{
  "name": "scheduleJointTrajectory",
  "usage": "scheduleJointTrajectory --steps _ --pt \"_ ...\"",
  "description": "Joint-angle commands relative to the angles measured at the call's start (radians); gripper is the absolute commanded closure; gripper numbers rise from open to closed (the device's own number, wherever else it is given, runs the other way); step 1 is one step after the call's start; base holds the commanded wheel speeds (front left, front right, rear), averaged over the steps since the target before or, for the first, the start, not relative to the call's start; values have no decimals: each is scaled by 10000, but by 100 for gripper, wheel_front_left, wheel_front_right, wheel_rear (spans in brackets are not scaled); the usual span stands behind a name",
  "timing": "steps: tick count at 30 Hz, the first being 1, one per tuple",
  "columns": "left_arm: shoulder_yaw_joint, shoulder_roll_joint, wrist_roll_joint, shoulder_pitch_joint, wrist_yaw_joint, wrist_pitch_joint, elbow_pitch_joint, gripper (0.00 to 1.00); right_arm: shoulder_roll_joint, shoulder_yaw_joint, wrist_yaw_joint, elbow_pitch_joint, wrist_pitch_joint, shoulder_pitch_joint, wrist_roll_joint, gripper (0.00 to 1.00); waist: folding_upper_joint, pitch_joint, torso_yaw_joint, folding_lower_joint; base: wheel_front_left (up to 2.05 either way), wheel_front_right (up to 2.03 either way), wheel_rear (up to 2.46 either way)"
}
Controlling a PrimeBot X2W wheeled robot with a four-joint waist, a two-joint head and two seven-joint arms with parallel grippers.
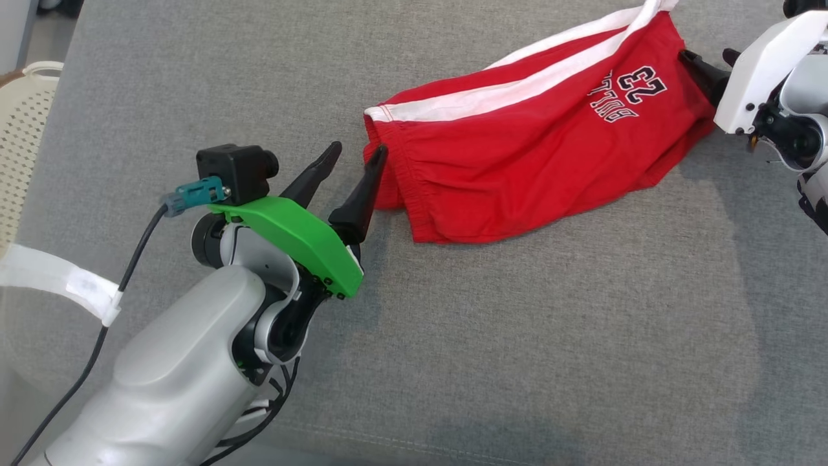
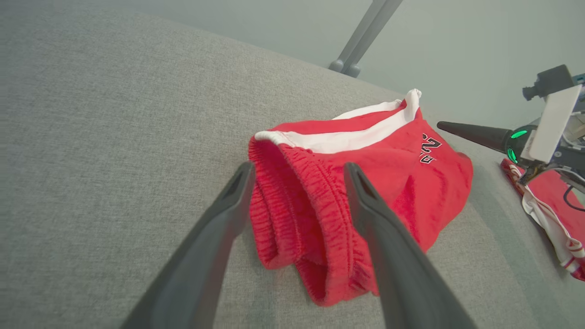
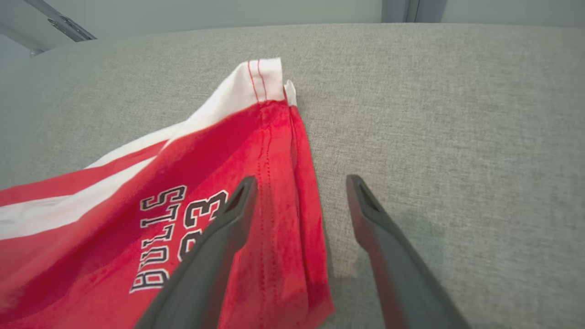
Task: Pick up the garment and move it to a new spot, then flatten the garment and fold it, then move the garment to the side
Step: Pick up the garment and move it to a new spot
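Left hand (image 1: 359, 147) hovered with fingers apart at the nine o'clock waistband end of the folded red-and-white cloth shorts (image 1: 517, 149), lying on the grey fabric surface (image 1: 485, 356). Right hand (image 3: 300, 179), equally spread, sat at their three o'clock hem.

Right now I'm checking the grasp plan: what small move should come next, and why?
Probably lower the left pincer onto the waistband: its jaws stand open above and just left of that bunched edge of the shorts, while the right pincer, also open, sits at the hem. Nothing is gripped yet.
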Motion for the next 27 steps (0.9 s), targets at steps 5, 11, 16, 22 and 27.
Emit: scheduleJointTrajectory --steps 5,11,16,22,27 --pt "-4 75 32 161 122 -11 -232 0 104 -20 0 777 434 -366 6 0 0 133 306 0 0 0 0" --pt "-9 83 -3 263 173 -61 -331 0 406 4 0 1686 1207 -383 119 0 0 129 531 0 0 0 0" --pt "19 104 -70 316 207 -80 -373 0 604 151 2 1932 1877 -276 198 0 0 68 583 0 0 0 0" --pt "70 146 -90 331 258 -74 -451 0 584 187 3 1491 1858 -147 377 100 0 60 537 0 0 0 0" --pt "83 185 -80 390 263 -136 -401 0 391 146 2 1194 1261 -116 417 100 0 -80 411 0 0 0 0"
